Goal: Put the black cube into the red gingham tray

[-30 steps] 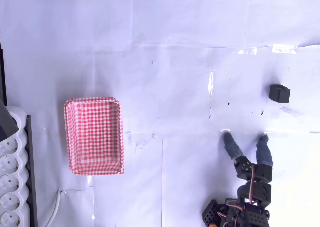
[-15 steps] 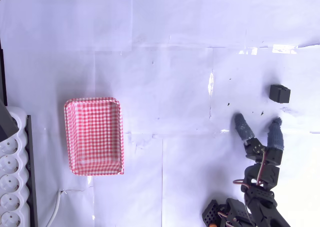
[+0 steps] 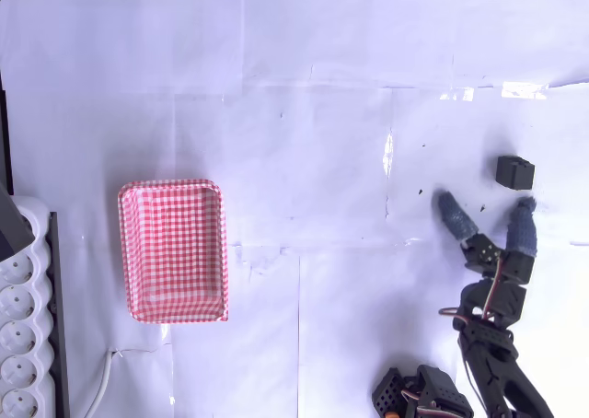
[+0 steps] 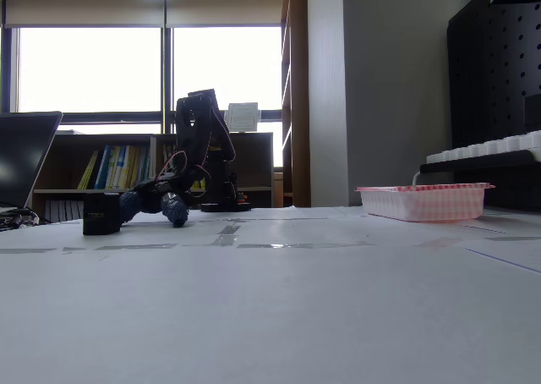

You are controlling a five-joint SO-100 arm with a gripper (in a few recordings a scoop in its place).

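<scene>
While spread wide and holding nothing, black robot gripper (image 3: 485, 212) with blue-grey fingers (image 3: 455, 215) low over white paper-covered desk (image 3: 304, 114), just short of small matte black cube (image 3: 515, 171).

Sitting alone on the desk near the right edge of the overhead view, well apart from shallow red-and-white checked tray with rounded corners (image 3: 173, 250) over on the left. Looks light, hard and stiff, with flat sides, so likely won't squash or break. Probably best pinched on two flat sides facing away from each other, with one finger on each and the cube in the middle of the gap. Could slide on the smooth paper or turn if bumped on a corner first. From the low fixed view, cube (image 4: 102, 213) and fingers (image 4: 175, 211) close together at the left, tray (image 4: 423, 200) far off at the right.
</scene>
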